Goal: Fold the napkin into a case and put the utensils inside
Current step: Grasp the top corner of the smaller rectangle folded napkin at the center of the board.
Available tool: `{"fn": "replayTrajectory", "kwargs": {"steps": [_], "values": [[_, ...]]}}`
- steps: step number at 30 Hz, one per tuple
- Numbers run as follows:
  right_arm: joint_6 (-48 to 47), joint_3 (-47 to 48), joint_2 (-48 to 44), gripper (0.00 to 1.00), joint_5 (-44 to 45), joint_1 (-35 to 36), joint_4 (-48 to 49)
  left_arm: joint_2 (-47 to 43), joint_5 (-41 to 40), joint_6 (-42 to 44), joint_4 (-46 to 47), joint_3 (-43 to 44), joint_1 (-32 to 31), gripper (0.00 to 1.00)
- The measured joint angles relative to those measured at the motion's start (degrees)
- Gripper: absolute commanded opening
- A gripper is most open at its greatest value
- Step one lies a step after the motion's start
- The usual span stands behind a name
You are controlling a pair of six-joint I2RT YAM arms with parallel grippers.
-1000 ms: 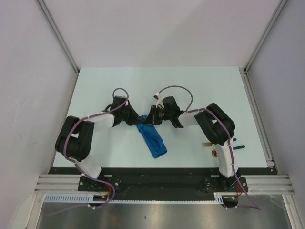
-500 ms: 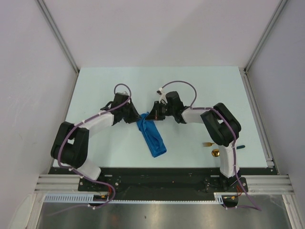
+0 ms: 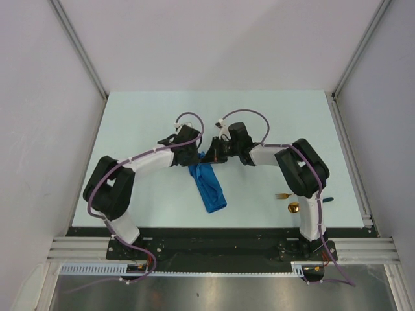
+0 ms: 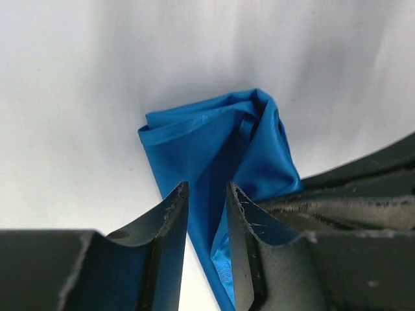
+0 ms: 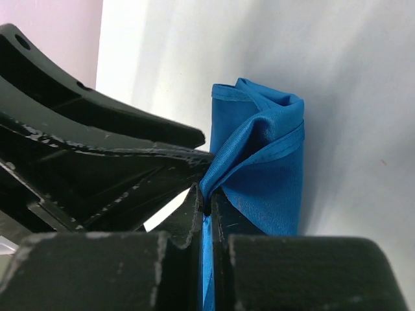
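Observation:
The blue napkin point(image 3: 209, 188) lies folded into a narrow strip near the table's middle, running from between my grippers toward the near edge. My right gripper point(image 3: 211, 157) point(image 5: 206, 206) is shut on a raised fold at the strip's far end point(image 5: 266, 168). My left gripper point(image 3: 194, 157) point(image 4: 206, 193) faces it from the left, jaws parted, with the napkin point(image 4: 214, 142) showing in the gap and none pinched. The utensils lie at the near right: a gold fork point(image 3: 281, 195) and a gold spoon point(image 3: 293, 207), their dark handles mostly hidden behind my right arm.
The pale table point(image 3: 259, 116) is enclosed by white walls left, right and behind. A metal rail point(image 3: 220, 249) runs along the near edge by the arm bases. The left gripper's black body point(image 5: 97, 149) crowds the right wrist view, very close to the right fingers.
My left gripper has opened, let go of the napkin's far end and turned. My right gripper has shut on that end. The strip's far end shifted slightly.

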Motion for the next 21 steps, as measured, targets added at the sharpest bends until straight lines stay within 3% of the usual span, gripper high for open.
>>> {"fn": "replayTrajectory", "kwargs": {"steps": [12, 21], "values": [[0.3, 0.0, 0.1, 0.00, -1.6, 0.0, 0.6, 5.7, -7.0, 1.9, -4.1, 5.0, -2.3, 0.34], [0.3, 0.0, 0.2, 0.00, -1.9, 0.0, 0.9, 7.4, -7.8, 2.2, -5.6, 5.9, -2.7, 0.23]]}}
